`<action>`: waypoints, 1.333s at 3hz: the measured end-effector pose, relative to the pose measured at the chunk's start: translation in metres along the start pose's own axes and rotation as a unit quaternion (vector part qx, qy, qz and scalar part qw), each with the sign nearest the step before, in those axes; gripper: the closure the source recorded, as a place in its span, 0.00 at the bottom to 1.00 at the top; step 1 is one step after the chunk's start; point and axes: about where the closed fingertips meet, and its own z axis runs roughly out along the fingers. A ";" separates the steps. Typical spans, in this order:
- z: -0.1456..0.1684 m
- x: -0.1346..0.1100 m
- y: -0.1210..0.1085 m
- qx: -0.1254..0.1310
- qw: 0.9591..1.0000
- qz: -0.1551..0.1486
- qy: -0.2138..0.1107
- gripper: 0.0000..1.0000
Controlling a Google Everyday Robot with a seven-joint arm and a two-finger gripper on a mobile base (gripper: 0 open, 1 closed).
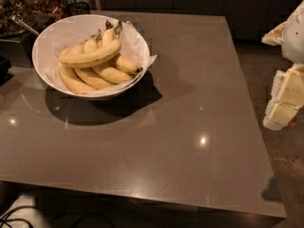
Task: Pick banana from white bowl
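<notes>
We are finding the gripper (285, 101) well to the right of the white bowl (39, 65), beyond the table (190, 108) edge and apart from the bowl's contents. The claw is released.

The banana (90, 57) is lying inside the white bowl, crosswise on top of the bunched bananas (97, 74) and touching them.

We are judging the step in hand to be the approach. We are advising a descent from above onto the banana's middle, a grip across its narrow width, then a straight lift so the bunch below is not dragged.

The crumpled paper (142, 51) is rising past the bowl's rim on the side facing the gripper and may snag. Jars (42, 1) are standing just behind the bowl, and a metal handle (23, 25) is reaching toward its far left rim; we are routing the arm clear of both.
</notes>
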 end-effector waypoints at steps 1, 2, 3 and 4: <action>-0.001 -0.001 0.000 0.002 1.000 -0.001 0.000 0.00; -0.007 -0.025 -0.001 0.008 0.999 -0.028 0.020 0.00; -0.012 -0.061 0.003 0.011 0.996 -0.075 0.051 0.00; -0.021 -0.096 0.007 0.029 0.989 -0.122 0.073 0.00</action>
